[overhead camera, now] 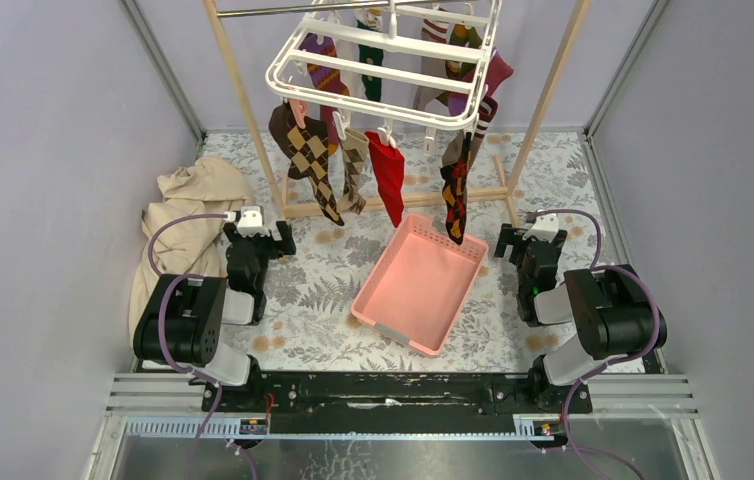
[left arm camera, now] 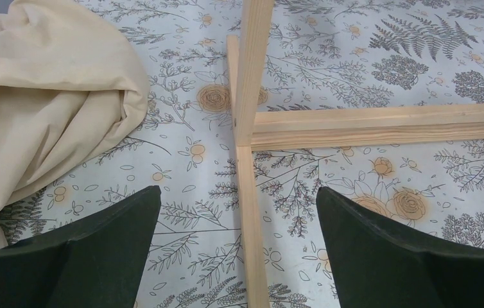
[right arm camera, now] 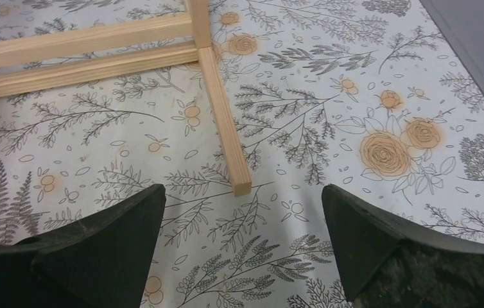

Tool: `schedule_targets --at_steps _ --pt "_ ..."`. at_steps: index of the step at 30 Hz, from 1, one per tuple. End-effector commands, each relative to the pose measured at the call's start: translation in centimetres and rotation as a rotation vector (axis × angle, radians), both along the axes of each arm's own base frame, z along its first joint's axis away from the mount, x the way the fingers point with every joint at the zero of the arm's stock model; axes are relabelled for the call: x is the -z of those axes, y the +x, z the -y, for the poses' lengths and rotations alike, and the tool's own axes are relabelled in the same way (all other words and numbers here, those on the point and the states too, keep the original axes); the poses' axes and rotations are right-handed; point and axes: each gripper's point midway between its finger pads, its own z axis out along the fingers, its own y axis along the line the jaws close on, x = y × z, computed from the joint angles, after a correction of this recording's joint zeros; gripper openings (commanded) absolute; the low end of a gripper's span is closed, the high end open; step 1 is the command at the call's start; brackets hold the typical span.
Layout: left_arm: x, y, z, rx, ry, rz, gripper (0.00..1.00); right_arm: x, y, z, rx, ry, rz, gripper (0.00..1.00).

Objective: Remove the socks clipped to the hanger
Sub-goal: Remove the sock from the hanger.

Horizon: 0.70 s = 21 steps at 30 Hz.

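- Zero socks are off: about a dozen long fabric socks (overhead camera: 388, 175), argyle, red, green and striped, all hang clipped, and none lies in the pink rectangular plastic basket (overhead camera: 378, 268) between the grippers.
- The white rectangular plastic hanger (overhead camera: 403, 111) sits high above and ahead of both grippers, its long side running left to right.
- Each sock's long axis is vertical, with the free end pointing down.
- The left gripper (left arm camera: 238, 199) and right gripper (right arm camera: 242, 196) have their jaws spread wide, holding nothing, low beside the pale wooden frame's feet (left arm camera: 252, 212).

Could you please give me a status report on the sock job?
Left gripper and right gripper open, empty. Socks clipped to hanger, none in basket. Frame feet just ahead of both grippers.
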Motion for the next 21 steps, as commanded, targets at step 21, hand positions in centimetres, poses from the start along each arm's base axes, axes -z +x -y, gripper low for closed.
schedule_targets --at_steps 21 --pt "-2.4 0.3 0.6 0.042 0.030 0.069 0.99 -2.3 -0.4 -1.7 -0.129 -0.012 0.118 1.00"
